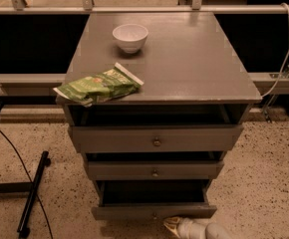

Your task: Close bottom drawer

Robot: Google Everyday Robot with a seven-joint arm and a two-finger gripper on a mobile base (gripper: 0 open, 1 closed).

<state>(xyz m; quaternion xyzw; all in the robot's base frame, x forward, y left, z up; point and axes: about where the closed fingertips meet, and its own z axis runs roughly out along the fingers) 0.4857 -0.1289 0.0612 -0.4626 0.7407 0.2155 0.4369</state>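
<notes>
The bottom drawer is the lowest of three grey-brown drawers in a small cabinet. It stands pulled out, and its dark inside shows behind the plain front. My gripper comes in from the bottom edge of the camera view. Its pale tip is right at the drawer front, just below and to the right of the small knob. The middle drawer and the top drawer also stick out a little.
A white bowl and a green snack bag lie on the cabinet top. A black stand and cable lie on the speckled floor at the left. A white cable hangs at the right, with a rail behind.
</notes>
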